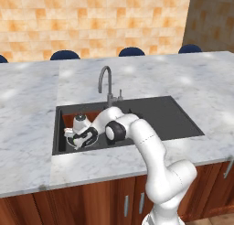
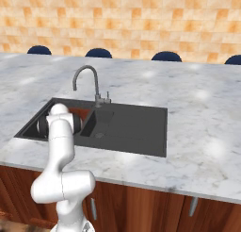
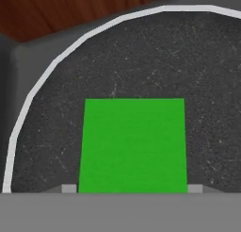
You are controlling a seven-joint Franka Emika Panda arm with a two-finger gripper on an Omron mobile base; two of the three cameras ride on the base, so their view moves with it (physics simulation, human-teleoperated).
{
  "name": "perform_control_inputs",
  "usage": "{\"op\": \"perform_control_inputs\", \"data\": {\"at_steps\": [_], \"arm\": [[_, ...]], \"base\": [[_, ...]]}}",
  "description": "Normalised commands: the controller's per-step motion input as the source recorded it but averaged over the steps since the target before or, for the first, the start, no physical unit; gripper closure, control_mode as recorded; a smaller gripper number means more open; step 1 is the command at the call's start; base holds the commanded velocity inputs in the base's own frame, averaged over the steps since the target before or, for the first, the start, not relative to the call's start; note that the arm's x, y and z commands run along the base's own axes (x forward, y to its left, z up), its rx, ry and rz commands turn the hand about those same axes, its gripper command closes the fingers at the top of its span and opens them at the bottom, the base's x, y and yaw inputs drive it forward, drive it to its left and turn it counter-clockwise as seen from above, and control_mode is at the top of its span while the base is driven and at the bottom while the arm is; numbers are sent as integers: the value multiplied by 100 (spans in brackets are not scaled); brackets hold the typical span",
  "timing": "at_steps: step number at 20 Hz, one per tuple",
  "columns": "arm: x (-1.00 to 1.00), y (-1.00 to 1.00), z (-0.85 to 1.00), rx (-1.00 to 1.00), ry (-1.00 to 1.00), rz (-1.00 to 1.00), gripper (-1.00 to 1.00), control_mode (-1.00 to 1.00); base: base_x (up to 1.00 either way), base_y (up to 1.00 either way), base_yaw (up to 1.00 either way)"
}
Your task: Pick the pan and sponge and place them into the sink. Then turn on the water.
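Gripper [image 1: 78, 138] down inside the large left basin of the sink [image 1: 178, 121], which is set into the marble bench [image 1: 27, 128]. Hand view: green sponge [image 3: 132, 145] lies flat on the dark pan [image 3: 141, 61], silvery rim curving at left and top. Finger tips [image 3: 68, 188] sit at the sponge's two sides; whether they grip it, cannot tell. Faucet [image 1: 106, 84] stands behind the basin divider, drainboard at right.
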Motion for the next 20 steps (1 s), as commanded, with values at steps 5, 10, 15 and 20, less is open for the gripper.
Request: {"op": "perform_control_inputs", "data": {"at_steps": [5, 10, 15, 20], "arm": [[37, 12, -37, 0, 3, 0, -100, -100], [19, 4, -29, 0, 2, 0, -100, -100], [2, 1, -14, 0, 0, 0, -100, -100], [-5, 0, -3, 0, -1, -1, -100, -100]], "base": [[0, 0, 0], [0, 0, 0], [0, 0, 0], [0, 0, 0]]}}
